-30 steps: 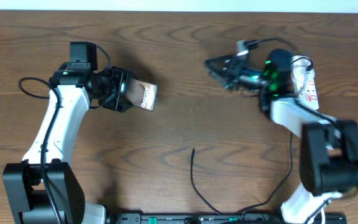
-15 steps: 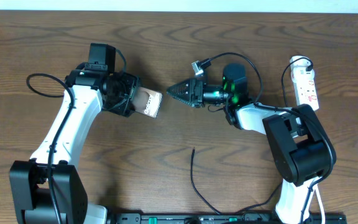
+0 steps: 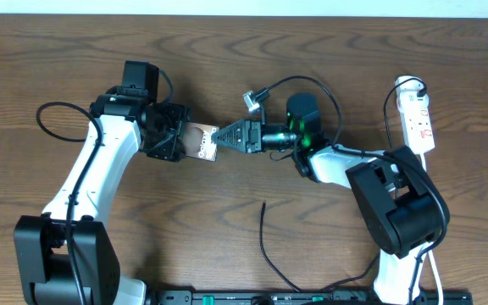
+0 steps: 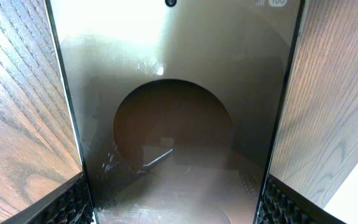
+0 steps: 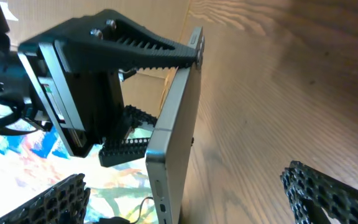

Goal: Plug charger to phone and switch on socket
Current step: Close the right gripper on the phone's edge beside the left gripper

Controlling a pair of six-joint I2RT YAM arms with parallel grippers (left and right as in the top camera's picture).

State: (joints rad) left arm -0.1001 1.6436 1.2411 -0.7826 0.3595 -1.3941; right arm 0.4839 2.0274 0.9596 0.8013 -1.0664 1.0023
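Note:
The phone [image 3: 200, 141], a brown-grey slab with white lettering, is held off the table in my left gripper [image 3: 174, 138], which is shut on it. In the left wrist view the phone [image 4: 173, 124] fills the frame between my two finger pads. My right gripper [image 3: 223, 135] is open, and its fingertips reach the phone's free end. In the right wrist view the phone [image 5: 178, 124] is edge-on, its port end between my spread fingers [image 5: 188, 199]. The charger [image 3: 265, 241], a thin black cable, lies on the table in front, with its tip pointing away. The socket [image 3: 418, 119] lies at the far right.
A black bar [image 3: 303, 296] with the arm bases runs along the table's front edge. The white cord [image 3: 435, 271] of the socket runs down the right side. The left arm's black cable [image 3: 53, 123] loops at the left.
My right arm has swung left from beside the socket to the phone's end. My left gripper has moved the phone slightly to the front and turned it toward the right gripper.

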